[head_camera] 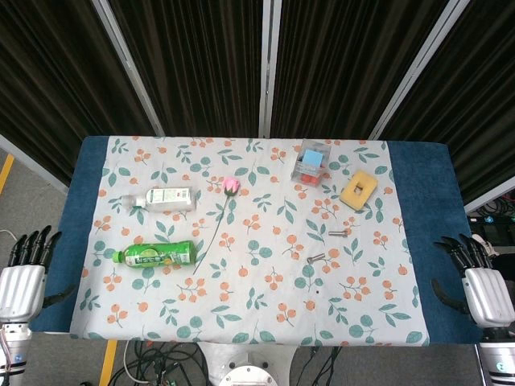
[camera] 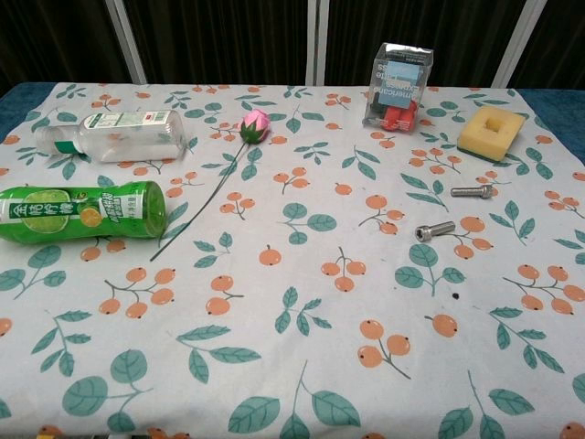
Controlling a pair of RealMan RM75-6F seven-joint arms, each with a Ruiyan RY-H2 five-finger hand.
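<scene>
- The left hand (head_camera: 24,277) is hovering off the table's near-left edge, fingers apart and pointing away from the robot, holding nothing — the chest view is not showing it.
- The right hand (head_camera: 476,281) is hanging off the near-right edge of the blue table (head_camera: 426,173), fingers likewise spread and empty.
- The green plastic drink bottle (head_camera: 155,255) is lying on its side on the white cloth printed with leaves and orange berries (head_camera: 257,322); it is the thing nearest the left hand, yet well apart from it.
- Just beyond the green bottle, the clear plastic bottle with a white label (head_camera: 163,199) is lying on its side too, cap pointing left.
- To the right of the green bottle, the artificial pink rosebud on a thin dark stem (head_camera: 231,186) is lying flat, its stem running back toward the bottle's base.
- Further right of the green bottle, two small silver bolts (camera: 435,230) are resting on the cloth — near each other, not touching.
- Beyond the bolts, the yellow sponge block with a square hole (head_camera: 359,189) is sitting flat.
- Left of the sponge, the clear plastic box with blue and red contents (head_camera: 311,161) is standing upright.
</scene>
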